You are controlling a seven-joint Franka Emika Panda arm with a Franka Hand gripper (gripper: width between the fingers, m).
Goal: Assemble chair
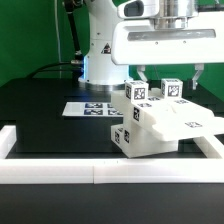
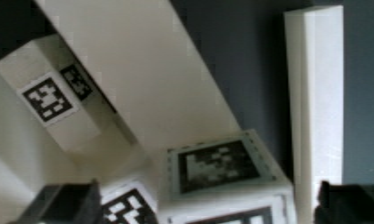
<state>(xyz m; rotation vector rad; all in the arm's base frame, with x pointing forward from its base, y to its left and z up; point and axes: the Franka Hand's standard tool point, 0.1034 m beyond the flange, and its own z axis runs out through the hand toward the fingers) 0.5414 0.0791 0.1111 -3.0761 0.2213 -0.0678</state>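
green backdrop [image 1: 30, 40] behind a black table [image 1: 40, 130] edged by white rails [image 1: 60, 172].

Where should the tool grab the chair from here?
Probably from above, on the two tagged posts of the chair. They stand highest, under the tool, with square flat sides for the fingers. The slanted slab offers no level faces.

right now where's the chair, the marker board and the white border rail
chair [image 1: 150, 130], exterior view, its slanted white slab
marker board [image 1: 85, 108], exterior view, its flat top near the tags
white border rail [image 1: 60, 172], exterior view, the front rail's top face
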